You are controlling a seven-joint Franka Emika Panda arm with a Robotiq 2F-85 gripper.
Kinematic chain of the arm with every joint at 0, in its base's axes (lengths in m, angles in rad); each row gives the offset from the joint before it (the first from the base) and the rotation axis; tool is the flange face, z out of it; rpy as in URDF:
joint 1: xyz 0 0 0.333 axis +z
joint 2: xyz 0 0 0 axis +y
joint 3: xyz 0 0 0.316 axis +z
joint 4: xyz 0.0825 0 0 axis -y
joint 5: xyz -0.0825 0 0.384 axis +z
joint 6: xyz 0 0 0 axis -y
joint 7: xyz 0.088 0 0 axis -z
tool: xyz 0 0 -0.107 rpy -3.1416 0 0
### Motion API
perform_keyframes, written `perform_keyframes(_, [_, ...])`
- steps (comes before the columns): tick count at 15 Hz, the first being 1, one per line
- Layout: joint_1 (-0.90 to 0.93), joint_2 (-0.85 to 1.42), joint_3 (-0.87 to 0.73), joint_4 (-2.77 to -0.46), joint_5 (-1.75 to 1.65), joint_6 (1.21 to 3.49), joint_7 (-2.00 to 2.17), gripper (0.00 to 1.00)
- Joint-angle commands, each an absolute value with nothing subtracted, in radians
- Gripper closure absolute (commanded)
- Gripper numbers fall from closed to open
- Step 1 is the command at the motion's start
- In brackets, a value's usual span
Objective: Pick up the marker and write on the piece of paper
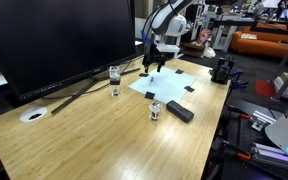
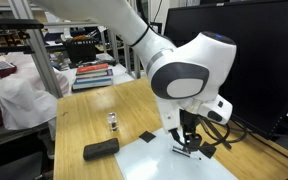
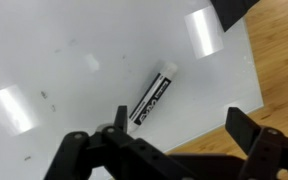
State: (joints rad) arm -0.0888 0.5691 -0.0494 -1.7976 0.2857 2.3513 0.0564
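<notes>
Wooden table (image 1: 104, 140) bears the piece of paper (image 1: 184, 80), dark monitor (image 1: 54, 40) behind

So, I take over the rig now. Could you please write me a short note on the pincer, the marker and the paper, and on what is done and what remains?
Pincer: open, holds nothing, hangs low over the marker.
Marker: white with a black label, lying flat on the piece of paper, not gripped.
Done: the pincer is lined up above the marker.
Left: close on the marker, lift it, then write. I see no writing on the sheet, only a few faint specks.
</notes>
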Motion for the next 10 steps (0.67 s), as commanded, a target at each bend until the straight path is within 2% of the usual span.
perform_keyframes(1, [-0.124,0.613,-0.017,-1.754,0.332,2.34,0.07,0.0])
perform_keyframes(10, [-0.122,0.67,-0.041,-1.749,0.428,2.436,0.286,0.0])
